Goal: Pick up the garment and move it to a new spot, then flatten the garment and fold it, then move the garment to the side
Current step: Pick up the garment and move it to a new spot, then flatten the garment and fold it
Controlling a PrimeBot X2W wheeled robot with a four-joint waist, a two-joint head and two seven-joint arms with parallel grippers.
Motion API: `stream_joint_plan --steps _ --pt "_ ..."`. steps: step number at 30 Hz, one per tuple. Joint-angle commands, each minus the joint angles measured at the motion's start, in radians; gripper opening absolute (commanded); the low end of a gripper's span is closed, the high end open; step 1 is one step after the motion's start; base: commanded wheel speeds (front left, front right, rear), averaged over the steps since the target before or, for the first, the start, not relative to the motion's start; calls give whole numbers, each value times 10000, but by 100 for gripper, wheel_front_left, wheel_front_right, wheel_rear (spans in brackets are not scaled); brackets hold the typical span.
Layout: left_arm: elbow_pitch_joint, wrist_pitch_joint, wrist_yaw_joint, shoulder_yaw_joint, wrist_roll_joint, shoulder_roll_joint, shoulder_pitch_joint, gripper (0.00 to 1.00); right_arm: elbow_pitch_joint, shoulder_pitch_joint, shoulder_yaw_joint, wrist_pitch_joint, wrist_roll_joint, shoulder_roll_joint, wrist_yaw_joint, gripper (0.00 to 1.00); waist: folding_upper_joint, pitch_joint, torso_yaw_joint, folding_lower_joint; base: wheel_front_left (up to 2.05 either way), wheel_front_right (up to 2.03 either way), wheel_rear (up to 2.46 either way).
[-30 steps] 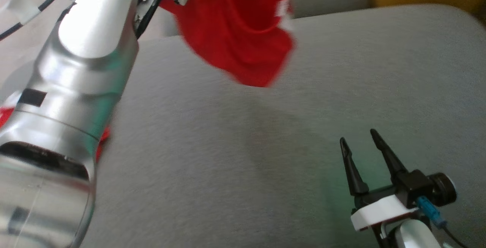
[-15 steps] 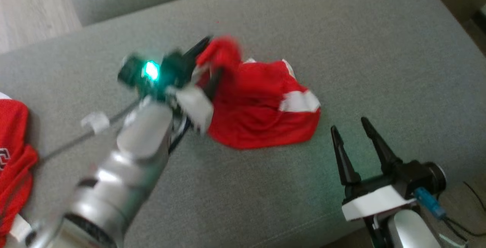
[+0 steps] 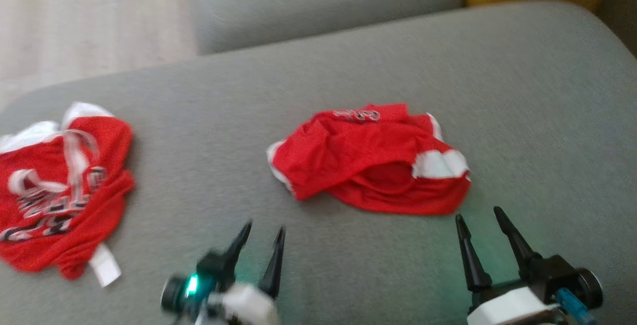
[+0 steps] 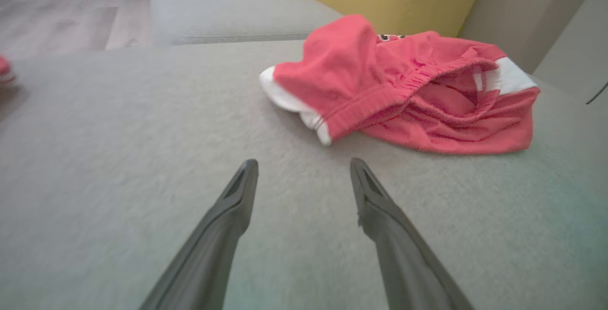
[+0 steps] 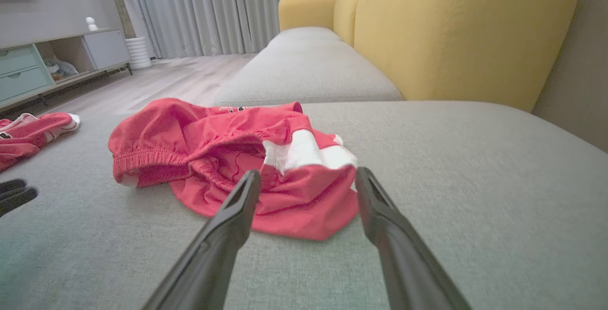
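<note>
Left pincer (image 3: 265, 226) and right pincer (image 3: 477, 213) gape empty before the crumpled red-and-white garment (image 3: 368, 165).

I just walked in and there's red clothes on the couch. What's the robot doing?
The robot is working on the crumpled red shorts lying in the middle of the grey couch seat. Its left end effector and right end effector are both open and hold nothing, poised on the near side of the shorts without touching them. The shorts are not flattened or folded yet. Another red garment lies off to the robot's left.
</note>
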Motion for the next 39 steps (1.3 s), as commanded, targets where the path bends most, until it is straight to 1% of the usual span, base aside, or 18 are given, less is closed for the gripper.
stream_joint_plan --steps 1,3,6,8,13,16,18,22,29,39 --pt "-530 -97 71 517 111 98 -119 100 -310 -239 162 -32 -59 -32 67 100 0 -741 805 1 0 0 0" --pt "-1114 -98 270 1010 302 127 609 100 -334 -80 75 -32 -72 -32 67 100 0 -887 1026 1 0 0 0" --pt "-2427 -98 656 1965 670 80 1629 100 -466 168 -186 -32 -17 -32 67 100 0 -1071 1372 1 0 0 0" --pt "-3298 -98 797 2475 965 19 2251 100 -516 356 -339 -32 12 -32 67 100 0 -1197 1552 1 0 0 0" --pt "-5082 -98 949 3374 1589 -124 3426 100 -756 866 -516 -32 230 -32 67 100 0 -1602 1809 1 0 0 0" --pt "-5770 -98 933 3578 1921 -155 3968 100 -926 1206 -440 -32 327 -32 67 100 0 -1828 1841 1 0 0 0" --pt "-5945 -98 862 3563 2209 -162 4233 100 -1011 1379 -460 -32 406 -32 67 100 0 -1930 1832 1 0 0 0" --pt "-5873 -99 721 3488 2719 -166 4441 100 -1051 1522 -449 -32 454 -32 67 100 0 -2014 1816 1 0 0 0" --pt "-5809 -99 735 3608 2836 -168 4546 100 -1027 1522 -335 -32 440 -32 67 100 0 -2000 1801 1 0 0 0" --pt "-5667 -99 629 3529 2758 -169 4512 100 -989 1461 -315 -32 450 -32 67 100 0 -1876 1927 1 0 0 0"
